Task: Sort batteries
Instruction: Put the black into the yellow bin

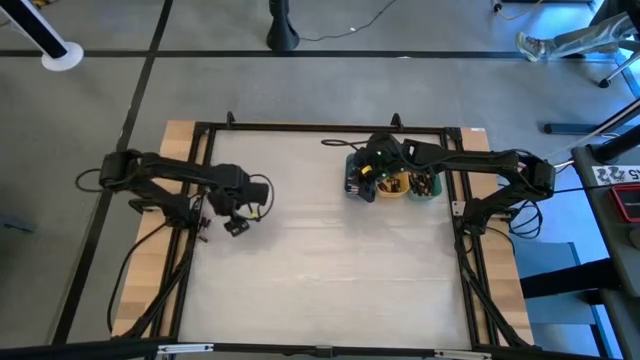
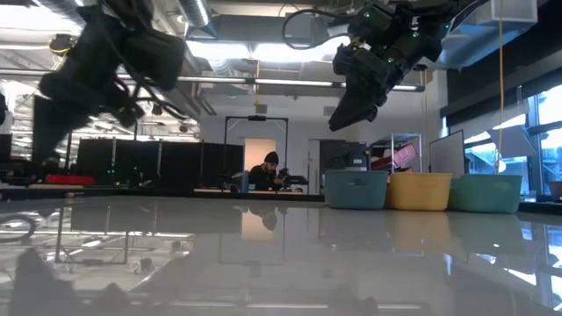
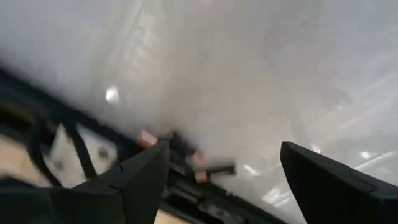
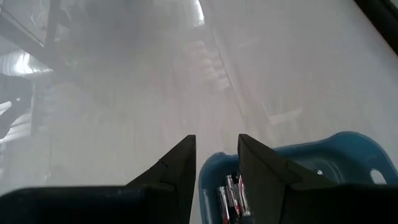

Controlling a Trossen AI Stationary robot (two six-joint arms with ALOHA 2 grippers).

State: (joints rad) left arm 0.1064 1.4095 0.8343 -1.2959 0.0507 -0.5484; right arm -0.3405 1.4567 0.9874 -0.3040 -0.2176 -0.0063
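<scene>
Hovering: right hand (image 4: 214, 163) above blue tray (image 4: 323, 163) batteries (image 4: 231, 198).

The batteries (image 4: 231, 198) show only partly in the right wrist view — the blue tray (image 4: 348, 155) runs off the picture's edge. Small objects (image 3: 199, 165) past the left claw's fingers are too blurred to identify.

lab: robot rig (image 1: 330, 130), open-plan workspace

Grey floor (image 1: 300, 90) crossed by dark lines around the wood-edged table (image 1: 180, 135). Beyond, open workshop with ceiling lights (image 2: 263, 53), a lit doorway (image 2: 257, 154), a seated person (image 2: 270, 171), tall windows (image 2: 540, 132) at right.
</scene>
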